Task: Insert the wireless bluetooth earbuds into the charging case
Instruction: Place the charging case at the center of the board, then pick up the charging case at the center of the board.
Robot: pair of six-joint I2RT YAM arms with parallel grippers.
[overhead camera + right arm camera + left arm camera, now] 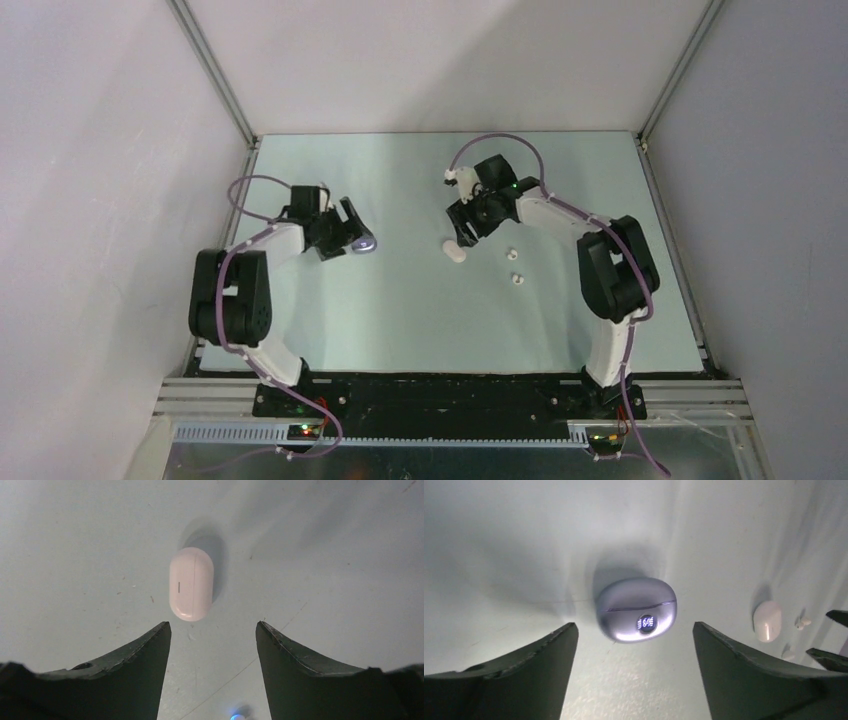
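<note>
Glossy white plastic is my worry: the charging case [191, 583] lies shut on the table at 12 o'clock, just beyond my right gripper [213, 627], whose jaws stand apart and empty. Pinched off-centre, it could squirt away into the earbuds [510, 253] near its 3 to 4 o'clock, seen from above. My left gripper [635, 626], also spread and empty, frames the lilac case [636, 605], which is the wrong one.

Open mat [400, 320] is lying all round the charging case [191, 584]; the earbuds [511, 252] are sitting near its right; the lilac case [636, 609] is lying well apart leftward.
</note>
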